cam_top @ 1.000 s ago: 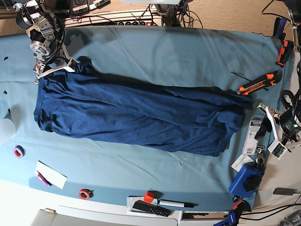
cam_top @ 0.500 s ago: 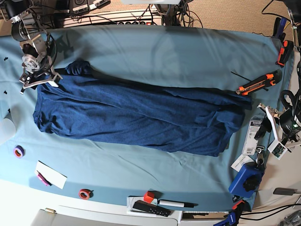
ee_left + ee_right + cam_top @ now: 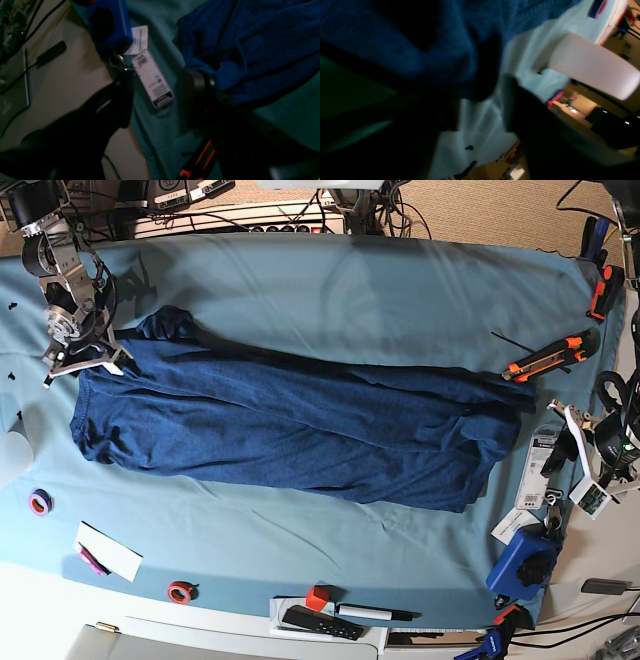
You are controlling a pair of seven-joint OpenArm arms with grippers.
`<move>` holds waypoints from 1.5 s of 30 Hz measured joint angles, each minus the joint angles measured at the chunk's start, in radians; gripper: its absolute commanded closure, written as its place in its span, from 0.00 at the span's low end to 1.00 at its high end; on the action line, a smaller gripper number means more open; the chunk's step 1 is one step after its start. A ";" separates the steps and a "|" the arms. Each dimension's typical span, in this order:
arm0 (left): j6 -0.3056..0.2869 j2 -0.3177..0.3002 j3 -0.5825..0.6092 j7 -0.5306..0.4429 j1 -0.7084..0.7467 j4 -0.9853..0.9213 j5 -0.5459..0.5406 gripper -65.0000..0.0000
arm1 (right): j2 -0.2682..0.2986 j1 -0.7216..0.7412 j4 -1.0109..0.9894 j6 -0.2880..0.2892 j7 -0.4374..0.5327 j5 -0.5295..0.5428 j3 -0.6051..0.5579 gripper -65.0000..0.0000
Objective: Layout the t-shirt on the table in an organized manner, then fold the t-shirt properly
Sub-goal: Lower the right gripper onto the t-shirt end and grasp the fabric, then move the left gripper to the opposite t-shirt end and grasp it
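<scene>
Viewing the base frame, we see the t-shirt (image 3: 290, 420) spread in a long band across the table (image 3: 400, 290); the right gripper (image 3: 80, 358) at upper left has its fingers parted at the shirt's corner; the left gripper (image 3: 585, 442), right edge, hangs spread and empty beside a white tag (image 3: 152, 78).

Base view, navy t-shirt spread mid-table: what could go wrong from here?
1. The dark navy heathered t-shirt lies bunched in long wrinkles on the teal-draped table; folding it as it is would likely lock the creases in.
2. The right gripper sits at the shirt's corner; the grip looks shallow and could slip.
3. The orange-and-black utility knife lies by the shirt's far end, near the left gripper; dragged fabric might snag it.
</scene>
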 measured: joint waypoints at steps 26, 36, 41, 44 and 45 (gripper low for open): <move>-0.183 -0.112 0.223 -0.433 0.300 0.023 0.634 0.51 | -0.008 0.003 -0.002 0.006 -0.008 0.004 -0.002 1.00; 0.265 -0.163 0.637 -0.524 0.280 0.022 1.071 0.51 | -0.008 0.003 -0.002 0.006 -0.008 0.004 -0.002 1.00; 0.239 -0.166 0.671 -0.518 0.279 0.021 1.045 0.45 | -0.008 0.003 -0.002 0.006 -0.008 0.004 -0.002 1.00; 0.285 -0.166 0.684 -0.518 0.280 0.018 1.041 0.38 | -0.008 0.003 -0.002 0.006 -0.008 0.004 -0.002 1.00; 0.308 -0.167 0.684 -0.518 0.280 0.018 1.044 0.37 | -0.008 0.003 -0.002 0.006 -0.008 0.004 -0.002 1.00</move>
